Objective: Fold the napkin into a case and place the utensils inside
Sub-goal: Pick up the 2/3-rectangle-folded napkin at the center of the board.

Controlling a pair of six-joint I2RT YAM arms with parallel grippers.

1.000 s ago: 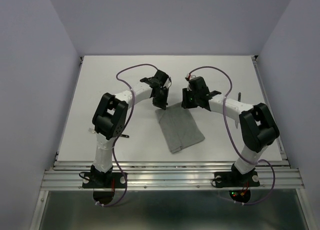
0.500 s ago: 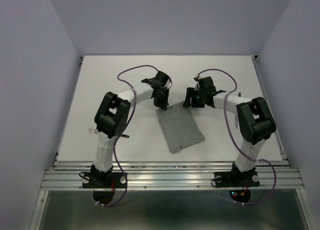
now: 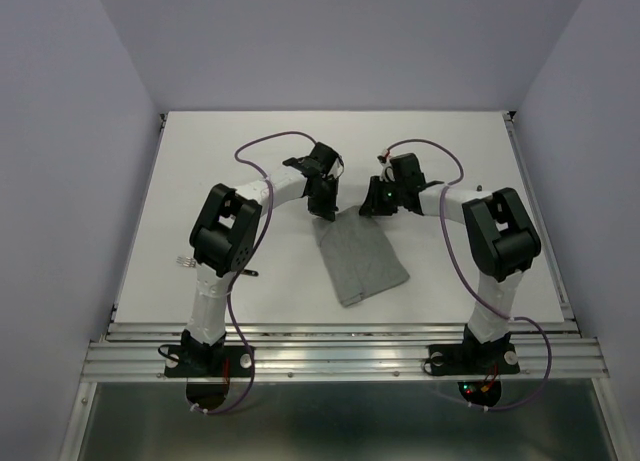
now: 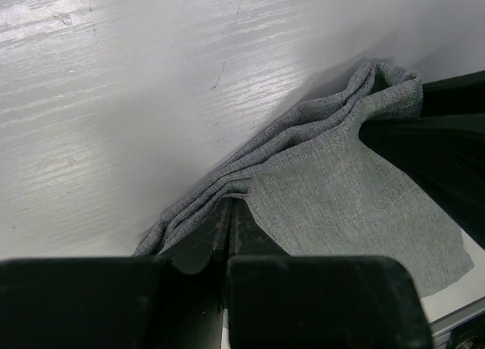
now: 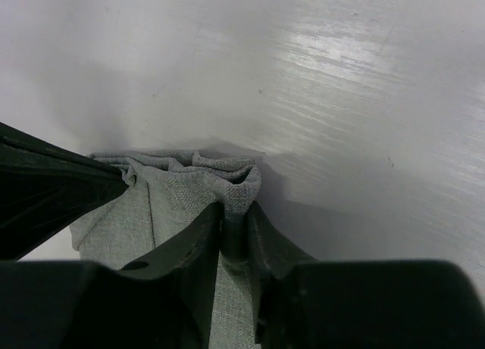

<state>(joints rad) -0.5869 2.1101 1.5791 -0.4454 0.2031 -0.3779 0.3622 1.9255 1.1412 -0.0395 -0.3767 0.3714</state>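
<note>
Pinching far corners of the napkin (image 3: 362,261), left gripper (image 3: 325,215) and right gripper (image 3: 368,211) are mid-fold; next, lift together, evenly.

The grey napkin (image 3: 362,259), folded into a slanted oblong, lies flat, its far corners bunched upward.
</note>
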